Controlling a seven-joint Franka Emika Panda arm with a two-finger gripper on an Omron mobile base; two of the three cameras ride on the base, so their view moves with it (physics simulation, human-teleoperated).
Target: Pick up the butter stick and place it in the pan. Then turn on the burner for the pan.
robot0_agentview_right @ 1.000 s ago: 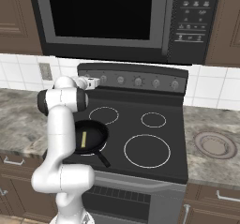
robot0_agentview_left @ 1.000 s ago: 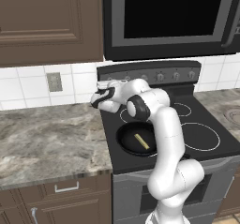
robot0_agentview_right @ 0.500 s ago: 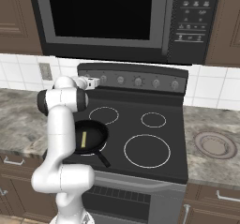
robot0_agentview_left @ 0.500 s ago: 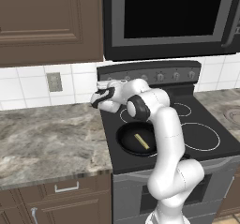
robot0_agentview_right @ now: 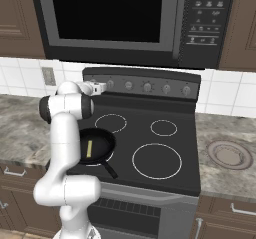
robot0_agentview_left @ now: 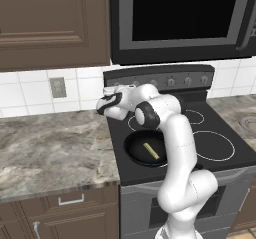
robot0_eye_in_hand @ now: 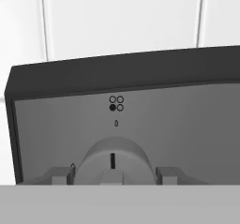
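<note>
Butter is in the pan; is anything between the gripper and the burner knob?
Nothing visible. In the hand view the leftmost knob sits right between the fingertips, and in the base views the butter stick lies in the pan.

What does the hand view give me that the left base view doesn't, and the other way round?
Hand view alone: the burner diagram above the knob, lower-left dot filled, the knob's pointer line upright, and the fingers standing at either side of the knob. Left base view alone: the butter stick lying in the pan on the front left burner, plus the counter and wall outlet. Both share the stove's control panel and the tiled backsplash.
</note>
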